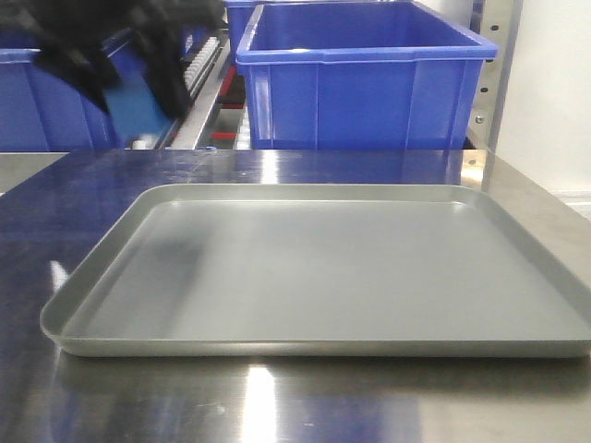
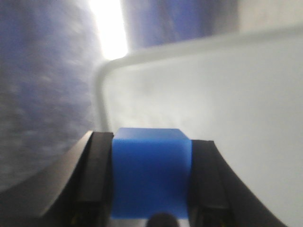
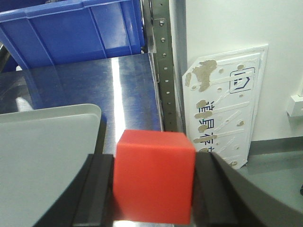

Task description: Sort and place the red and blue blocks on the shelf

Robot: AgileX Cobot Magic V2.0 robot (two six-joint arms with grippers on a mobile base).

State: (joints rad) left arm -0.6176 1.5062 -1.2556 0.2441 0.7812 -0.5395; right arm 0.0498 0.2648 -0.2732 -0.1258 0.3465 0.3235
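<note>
Red block fills right tool, blue block left tool, near tray.

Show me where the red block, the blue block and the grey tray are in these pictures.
red block [image 3: 154, 179]: right wrist view, middle of its front face.
blue block [image 2: 150, 179]: left wrist view, middle of its front face.
grey tray [image 1: 323, 277]: exterior front-facing view, bare floor of the tray.

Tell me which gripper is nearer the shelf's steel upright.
Right. The right gripper, shut on the red block, is just short of the upright; the left gripper, holding the blue block, is across the tray by the left bin.
</note>
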